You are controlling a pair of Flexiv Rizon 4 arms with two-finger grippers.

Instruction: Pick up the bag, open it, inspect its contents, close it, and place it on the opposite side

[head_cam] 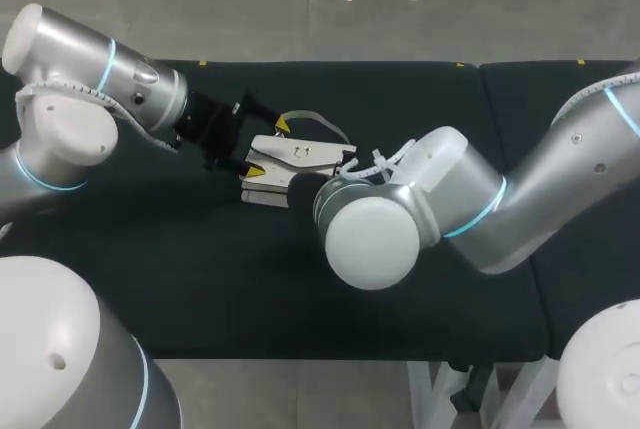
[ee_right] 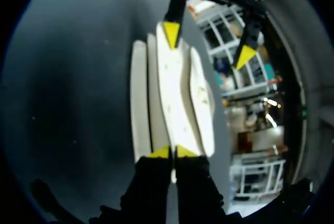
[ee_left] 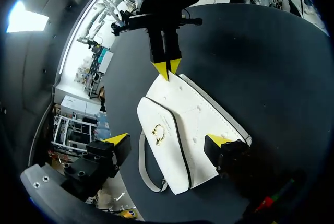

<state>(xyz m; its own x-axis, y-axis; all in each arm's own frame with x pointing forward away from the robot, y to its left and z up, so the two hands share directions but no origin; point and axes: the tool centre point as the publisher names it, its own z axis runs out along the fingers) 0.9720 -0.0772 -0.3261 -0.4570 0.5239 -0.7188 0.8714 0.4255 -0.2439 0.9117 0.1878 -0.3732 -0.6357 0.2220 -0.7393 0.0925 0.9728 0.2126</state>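
Observation:
The white bag [head_cam: 290,157] lies flat on the black table, its gold clasp [ee_left: 158,133] facing up and its grey strap [head_cam: 318,121] looped behind it. My left gripper [ee_left: 167,140] is open, one yellow-tipped finger on each side of the bag, with one tip [ee_left: 215,141] over its edge. My right gripper [ee_right: 170,152] is shut, pinching the thin edge of the bag [ee_right: 172,93] at the opposite end. From the left wrist, the right gripper [ee_left: 167,69] shows with its tips together at the bag's corner. In the head view the right arm's wrist [head_cam: 375,229] hides its fingers.
The black table [head_cam: 200,279] stretches to both sides of the bag, with a seam to a second black panel [head_cam: 580,279] at the right. Both arms meet over the middle, close to each other.

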